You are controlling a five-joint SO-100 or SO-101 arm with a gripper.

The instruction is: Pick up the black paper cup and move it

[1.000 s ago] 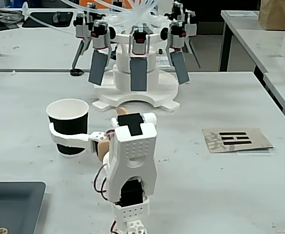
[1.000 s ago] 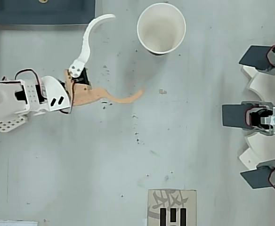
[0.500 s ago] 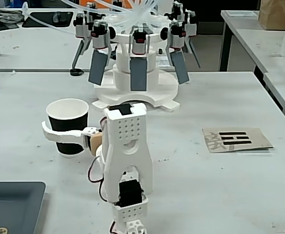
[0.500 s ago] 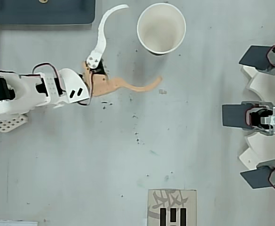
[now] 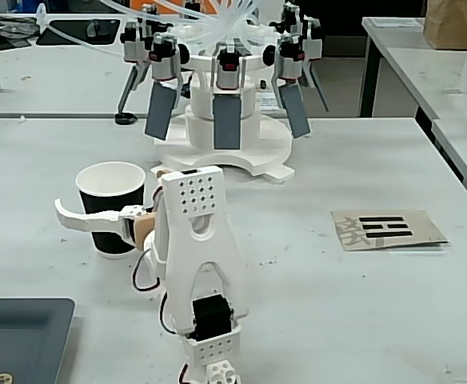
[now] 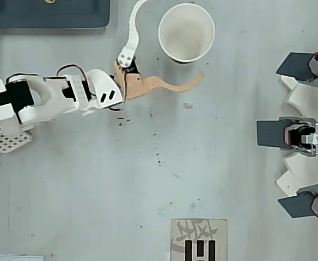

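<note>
The two-finger gripper [image 6: 172, 38] on the white printed arm [image 6: 50, 100] stood spread wide, holding nothing. One finger was a curved white blade [image 6: 133, 24] and the other a curved tan one [image 6: 172, 84]; seen from overhead, the white tip lay toward the top edge and the tan tip reached under the cup's lower side.

The black paper cup [image 6: 186, 32], white inside and at its rolled rim, stood upright on the grey table [image 6: 148, 190], mouth open to the ceiling. From overhead it sat to the right of the gripper's wrist, partly inside the mouth of the open fingers but touching neither that I could see. In the fixed view the cup [image 5: 110, 206] was left of the arm's upright body [image 5: 193, 264], with the white finger [image 5: 81, 218] crossing its front wall. Its long axis ran straight up, so a sideways pinch across the wall looked the natural grip. I judged the arm had to push a little farther toward the cup before closing, or the tips would catch only its near side.

I counted one cup, one arm and one gripper. Beyond them stood one white round rig with at least five dark hanging paddles [image 5: 225, 120], one printed card [image 5: 387, 228], and one dark tray [image 5: 21, 336] at the table's corner.
</note>
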